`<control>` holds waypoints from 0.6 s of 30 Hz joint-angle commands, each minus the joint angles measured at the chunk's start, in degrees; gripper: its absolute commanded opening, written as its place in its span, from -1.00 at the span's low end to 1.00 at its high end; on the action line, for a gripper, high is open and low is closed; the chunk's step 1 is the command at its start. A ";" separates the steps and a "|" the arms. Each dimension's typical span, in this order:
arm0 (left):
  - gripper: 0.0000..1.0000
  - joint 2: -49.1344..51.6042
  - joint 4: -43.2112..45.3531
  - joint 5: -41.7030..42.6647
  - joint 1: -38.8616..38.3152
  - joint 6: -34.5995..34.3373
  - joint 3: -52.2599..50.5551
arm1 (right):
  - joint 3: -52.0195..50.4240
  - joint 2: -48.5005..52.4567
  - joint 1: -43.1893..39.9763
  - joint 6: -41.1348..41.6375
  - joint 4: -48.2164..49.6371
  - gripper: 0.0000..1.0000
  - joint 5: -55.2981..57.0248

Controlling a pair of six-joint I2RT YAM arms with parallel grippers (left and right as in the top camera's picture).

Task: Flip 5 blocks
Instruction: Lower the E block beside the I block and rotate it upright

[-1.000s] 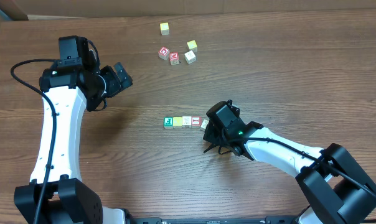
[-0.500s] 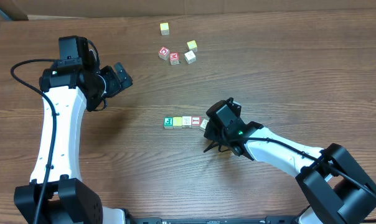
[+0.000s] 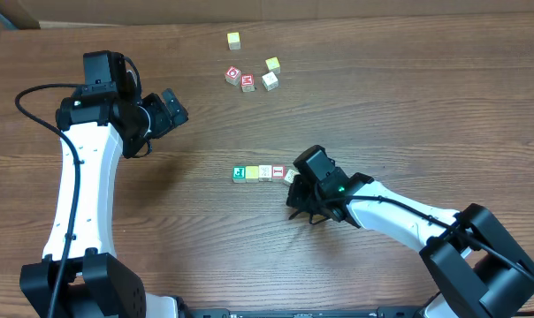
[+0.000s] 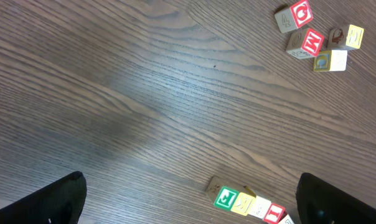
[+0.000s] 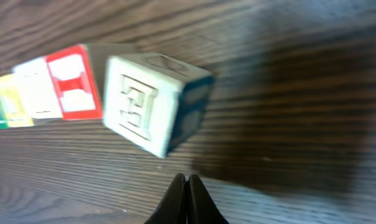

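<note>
Near the middle of the overhead frame, five blocks are lying in a short row on the wooden table (image 3: pixel 408 106). From left to right they are showing a green face (image 3: pixel 239 173), plain yellow (image 3: pixel 252 172), pale cream (image 3: pixel 264 171) and a red-framed "I" (image 3: pixel 278 172). A whitish cube (image 3: pixel 290 177) is sitting at the right end.

In the right wrist view that last cube (image 5: pixel 154 102) is sitting askew to the line, showing an embossed pale face and a bluish side. It is lying just beside the red-framed one (image 5: pixel 73 84) — whether the two are touching cannot be told.

The right gripper (image 3: pixel 293 193) is hanging just below and right of the whitish cube. Its jaws are clenched together to a single point and are grasping nothing.

The left gripper (image 3: pixel 174 104) is hovering at the upper left, well apart from the row. Its dark fingers (image 4: pixel 48 200) are standing spread wide in the bottom corners of the left wrist view, released and empty.

Toward the top centre, red-lettered "Q" (image 3: pixel 233 75) and "M" (image 3: pixel 247 83) cubes are clustering with two pale ones — and a lone pale-yellow cube (image 3: pixel 234 40) is lying above them.
</note>
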 commanded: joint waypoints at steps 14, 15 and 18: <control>1.00 0.11 0.13 0.22 -0.37 0.72 0.37 | -0.26 2.86 1.25 -0.57 4.87 -0.92 3.58; 1.00 0.11 0.11 0.22 -0.37 0.72 0.37 | -0.24 2.86 1.25 -0.61 4.90 -0.92 3.89; 1.00 0.11 0.11 0.22 -0.37 0.72 0.37 | -0.22 2.86 1.20 -0.63 4.92 -0.92 4.92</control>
